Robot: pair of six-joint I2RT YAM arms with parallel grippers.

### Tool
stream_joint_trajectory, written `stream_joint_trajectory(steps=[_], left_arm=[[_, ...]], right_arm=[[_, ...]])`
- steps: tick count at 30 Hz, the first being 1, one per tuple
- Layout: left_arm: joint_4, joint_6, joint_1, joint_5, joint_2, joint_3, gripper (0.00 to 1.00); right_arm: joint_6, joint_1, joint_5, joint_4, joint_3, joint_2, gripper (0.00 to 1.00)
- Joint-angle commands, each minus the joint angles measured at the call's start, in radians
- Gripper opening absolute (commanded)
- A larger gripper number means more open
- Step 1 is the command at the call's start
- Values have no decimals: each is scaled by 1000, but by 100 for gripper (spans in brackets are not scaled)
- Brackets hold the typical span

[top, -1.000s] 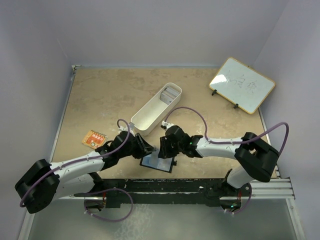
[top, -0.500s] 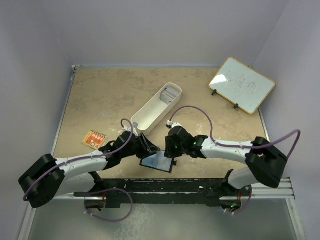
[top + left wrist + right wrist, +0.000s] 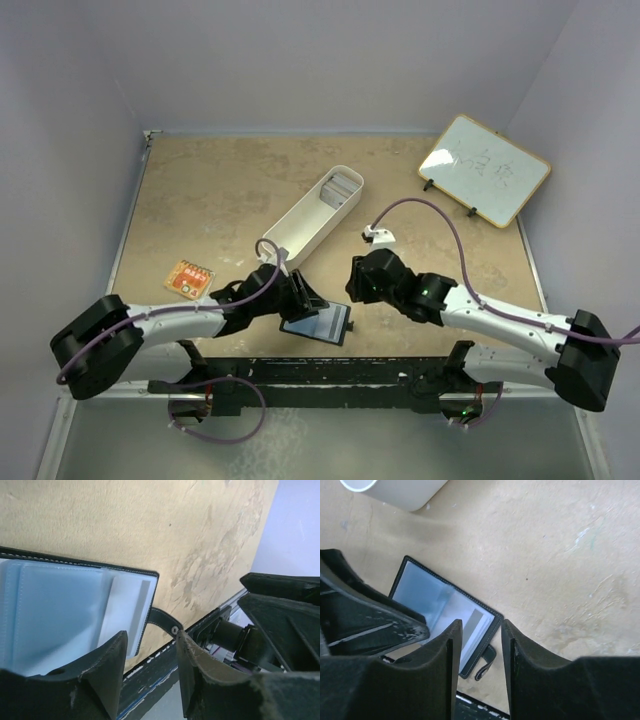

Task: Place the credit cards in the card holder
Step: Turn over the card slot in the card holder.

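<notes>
Two hands, both released and empty. The left hand point(image 3: 150, 647) hangs over the 9 o'clock edge of the card holder point(image 3: 322, 327). The right hand point(image 3: 481, 630) hovers just off its 1 o'clock corner. Each has a gap between its fingers with nothing in it.

The holder lies spread open on the counter point(image 3: 200, 200), close to the near edge, blue-grey inside facing up and its snap tab point(image 3: 165, 622) trailing off the 3 o'clock side. The credit cards point(image 3: 341, 183) sit stacked in the far end of the white tray point(image 3: 300, 228), at about 12 o'clock from the holder and well apart from it.

I judge the opening step done and the loading barely begun. My next move is to send one hand to the tray to pinch a single card off the stack. The other would pin the holder flat so a pocket mouth stays reachable.

I cannot count the cards in the stack. A pale strip shows in the holder's right pocket; it may be a card already slotted or only the lining. From above, the left hand covers the holder's upper-left part. A small orange item point(image 3: 189, 278) lies at 9 o'clock, its print too small to read.
</notes>
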Motion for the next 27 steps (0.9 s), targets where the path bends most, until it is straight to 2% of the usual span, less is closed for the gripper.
stream_joint_trajectory(steps=[1,7,13,18,27], left_arm=[[-215,102,-3,-142,-117,79,44],[-492,197,8,-311,-207,131,55],[-574,228,12,-382,-242,116,61],[-547,250,16,-387,-222,81,63],[-313,271,14,-251,-143,6,64]], right_arm=[[-98,3,123,-8,58,-1,41],[-262,-20,183,2,166,66,42],[-449,-106,88,22,345,195,42],[-588,-161,-10,25,491,313,45],[-750,-246,-73,-38,757,570,54]])
